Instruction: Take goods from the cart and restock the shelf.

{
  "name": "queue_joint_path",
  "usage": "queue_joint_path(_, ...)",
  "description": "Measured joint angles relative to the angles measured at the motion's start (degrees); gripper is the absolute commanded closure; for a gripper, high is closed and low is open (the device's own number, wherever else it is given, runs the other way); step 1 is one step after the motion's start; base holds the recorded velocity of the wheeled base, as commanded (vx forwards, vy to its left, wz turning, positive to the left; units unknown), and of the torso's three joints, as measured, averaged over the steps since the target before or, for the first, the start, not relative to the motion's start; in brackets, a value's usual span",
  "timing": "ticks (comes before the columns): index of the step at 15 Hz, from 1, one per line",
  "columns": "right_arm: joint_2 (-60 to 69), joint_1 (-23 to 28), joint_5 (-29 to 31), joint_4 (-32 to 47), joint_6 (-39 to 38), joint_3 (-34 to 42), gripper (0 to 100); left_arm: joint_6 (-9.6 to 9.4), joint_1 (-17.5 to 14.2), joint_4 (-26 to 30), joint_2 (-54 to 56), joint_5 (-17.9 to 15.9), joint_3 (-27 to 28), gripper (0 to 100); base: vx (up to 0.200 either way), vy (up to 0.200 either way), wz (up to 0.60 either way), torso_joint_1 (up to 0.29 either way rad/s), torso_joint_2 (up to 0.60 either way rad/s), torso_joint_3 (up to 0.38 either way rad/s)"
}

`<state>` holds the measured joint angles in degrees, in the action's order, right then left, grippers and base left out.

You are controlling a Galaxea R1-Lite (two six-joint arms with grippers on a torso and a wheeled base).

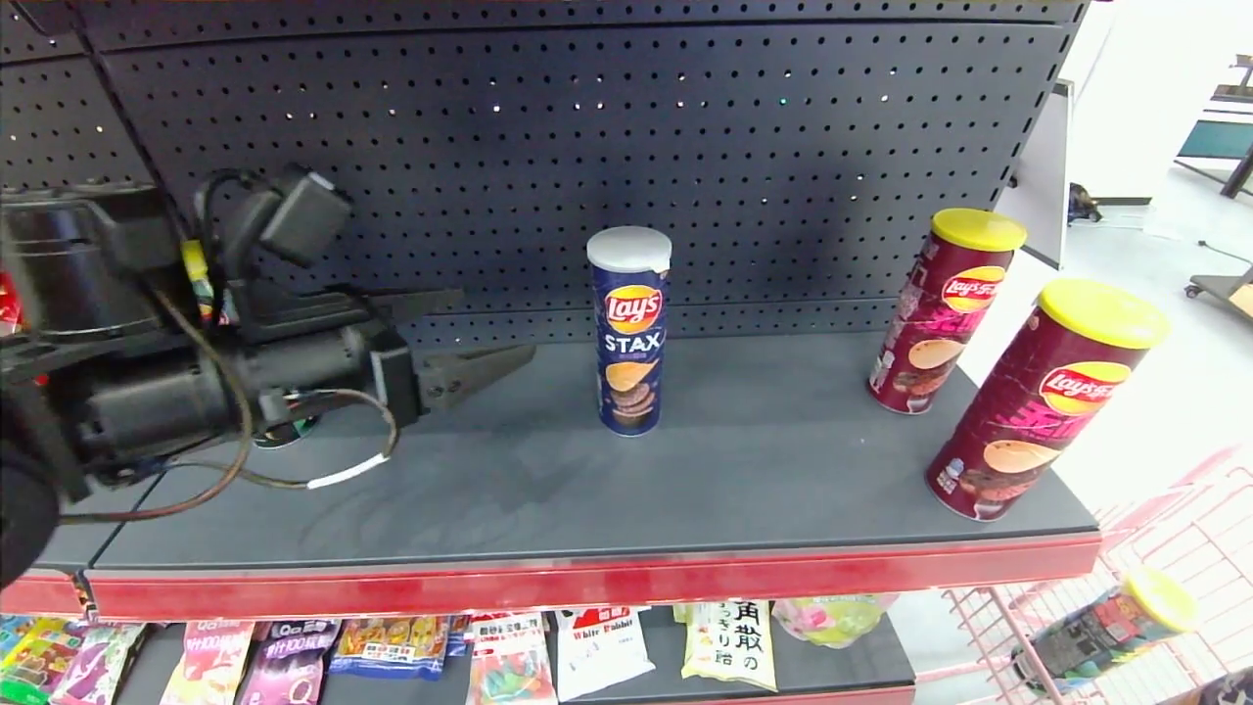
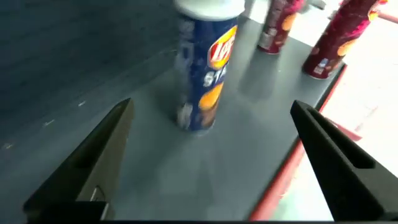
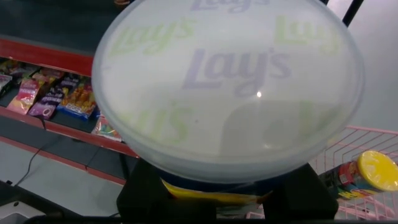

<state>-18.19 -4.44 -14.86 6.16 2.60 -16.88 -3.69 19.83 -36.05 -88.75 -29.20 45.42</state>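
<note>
Head view: left claw (image 1: 494, 323) spread open just left of blue can (image 1: 628, 333), which stands upright w/ 2 red cans (image 1: 945, 313) to its right. Right claw (image 3: 224, 196) clamped on 2nd can (image 3: 230, 93), well away from blue can. Prob light, stiff tube, slick sides, so grab mid-body, not up top

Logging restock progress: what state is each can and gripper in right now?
blue can: upright on the shelf, lid on.
back maroon can: upright, lid on.
front maroon can: upright near the shelf's front edge, lid on.
cart can: lying on its side in the cart.
held can: lidded, gripped by the right gripper.
left gripper: open, apart from the blue can.
right gripper: shut on the held can.
</note>
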Motion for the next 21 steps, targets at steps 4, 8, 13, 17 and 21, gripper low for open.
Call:
queue_joint_path(4, 0.4, 0.1, 0.1, 0.0, -0.2, 0.0, 100, -1.23, 2.2, -0.9, -11.8, -2.3, 8.8, 0, 0.000, 0.000, 0.00, 0.000, 0.00, 0.000)
queue_joint_path(8, 0.4, 0.1, 0.2, 0.0, -0.5, -0.1, 100, -1.48, 3.1, -0.7, -20.0, -2.4, 18.2, 0, 0.000, 0.000, 0.00, 0.000, 0.00, 0.000)
queue_joint_path(13, 0.5, 0.1, 0.3, 0.1, -0.5, 0.1, 100, -1.50, 4.2, 3.5, -25.0, -2.8, 26.6, 0, 0.000, 0.000, 0.00, 0.000, 0.00, 0.000)
queue_joint_path(17, 0.4, 0.1, 0.3, 0.1, -0.5, 0.1, 100, -1.56, 5.1, 3.9, -28.3, -2.9, 30.5, 0, 0.000, 0.000, 0.00, 0.000, 0.00, 0.000)
queue_joint_path(21, 0.4, 0.1, 0.4, 0.1, -0.5, 0.2, 100, -1.55, 6.2, 3.8, -29.6, -2.9, 31.0, 100, 0.000, 0.000, 0.00, 0.000, 0.00, 0.000)
